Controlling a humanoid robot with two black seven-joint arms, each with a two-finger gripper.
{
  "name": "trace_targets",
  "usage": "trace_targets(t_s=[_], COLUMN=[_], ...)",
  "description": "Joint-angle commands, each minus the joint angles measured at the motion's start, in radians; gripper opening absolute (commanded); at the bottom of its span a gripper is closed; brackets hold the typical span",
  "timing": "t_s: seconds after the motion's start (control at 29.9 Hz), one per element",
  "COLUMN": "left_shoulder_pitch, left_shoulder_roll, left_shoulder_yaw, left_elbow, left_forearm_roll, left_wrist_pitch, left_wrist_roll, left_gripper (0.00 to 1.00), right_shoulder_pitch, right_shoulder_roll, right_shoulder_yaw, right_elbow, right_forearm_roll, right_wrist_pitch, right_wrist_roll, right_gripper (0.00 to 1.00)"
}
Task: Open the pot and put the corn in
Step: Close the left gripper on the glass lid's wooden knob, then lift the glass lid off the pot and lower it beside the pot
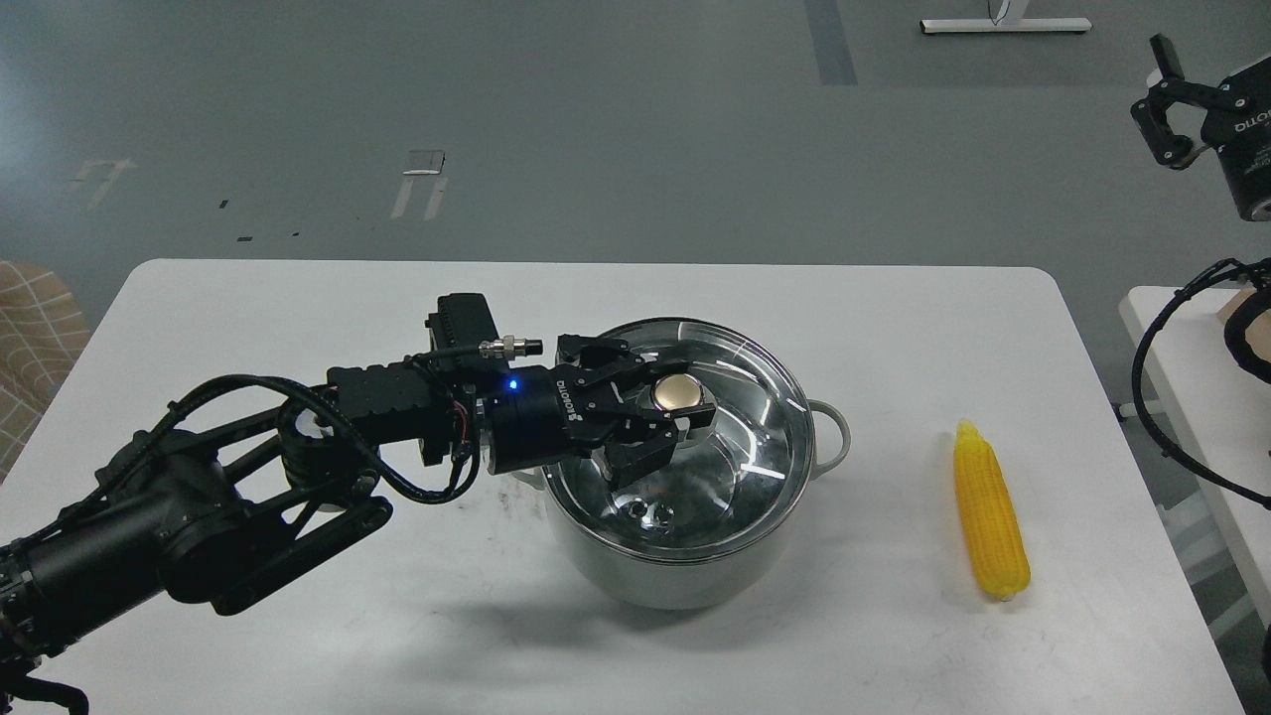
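Observation:
The pale grey-green pot [685,581] stands mid-table with a loop handle [834,437] on its right. The round glass lid [755,437] lies on it. My left gripper [667,405] reaches in from the left over the lid, its fingers closed around the lid's gold knob [680,393]. The yellow corn [988,511] lies on the table to the right of the pot, tapered end pointing away from me. My right gripper [1162,104] hangs high at the far right, off the table, open and empty.
The white table [298,308] has rounded corners; grey floor lies beyond its far edge. A second white table [1177,357] with black cables stands at the right edge. A beige patterned thing [30,338] sits at the far left.

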Motion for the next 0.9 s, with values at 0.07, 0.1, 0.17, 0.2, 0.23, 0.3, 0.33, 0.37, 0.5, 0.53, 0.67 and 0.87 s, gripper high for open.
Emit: trace_targets(t_s=[0.07, 0.1, 0.17, 0.2, 0.23, 0.3, 0.33, 0.37, 0.5, 0.53, 0.67, 0.87], left_shoulder_pitch=[-0.009, -0.01, -0.017, -0.017, -0.017, -0.013, -0.003, 0.0, 0.078, 0.124, 0.266, 0.459], left_shoulder_roll=[0.015, 0.016, 0.05, 0.062, 0.075, 0.113, 0.153, 0.176, 0.324, 0.378, 0.489, 0.537], left_shoulder_yaw=[-0.015, -0.02, -0.046, -0.058, -0.071, -0.121, -0.168, -0.192, -0.304, -0.324, -0.356, -0.361], left_elbow=[-0.067, -0.076, -0.113, -0.122, -0.132, -0.155, -0.161, -0.162, -0.159, -0.159, -0.147, 0.047], left_forearm_roll=[0.0, 0.0, 0.0, 0.0, 0.0, 0.0, 0.0, 0.0, -0.136, -0.195, -0.255, -0.26], left_wrist_pitch=[0.0, 0.0, 0.0, 0.0, 0.0, 0.002, 0.002, 0.002, 0.043, 0.08, 0.17, 0.366], left_wrist_roll=[-0.001, -0.001, -0.001, -0.001, -0.001, -0.004, -0.006, -0.006, -0.003, -0.001, -0.001, -0.007], left_gripper=[0.31, 0.31, 0.31, 0.31, 0.31, 0.31, 0.31, 0.31, 0.31, 0.31, 0.31, 0.31], right_shoulder_pitch=[-0.001, -0.001, -0.001, -0.001, -0.001, -0.001, -0.004, -0.009, -0.021, -0.026, -0.029, -0.029], right_shoulder_roll=[0.0, 0.0, 0.001, 0.003, 0.003, 0.001, 0.0, 0.0, -0.003, -0.003, -0.003, 0.001], right_shoulder_yaw=[0.0, 0.0, -0.002, -0.002, -0.002, -0.002, -0.002, 0.0, 0.0, 0.0, 0.0, -0.005], right_elbow=[0.0, -0.001, 0.0, -0.001, 0.0, -0.001, -0.001, -0.001, 0.0, 0.0, 0.002, 0.003], right_forearm_roll=[0.0, 0.0, 0.0, 0.0, 0.0, 0.0, 0.0, 0.0, 0.0, 0.0, 0.0, 0.0], right_wrist_pitch=[0.0, 0.0, 0.0, 0.0, 0.0, 0.0, 0.0, 0.0, 0.0, 0.0, 0.0, 0.0], right_wrist_roll=[-0.001, 0.0, -0.001, -0.001, 0.0, -0.001, -0.001, -0.001, -0.001, 0.0, -0.001, -0.001], right_gripper=[1.0, 1.0, 1.0, 1.0, 1.0, 1.0, 1.0, 1.0, 1.0, 1.0, 1.0, 1.0])
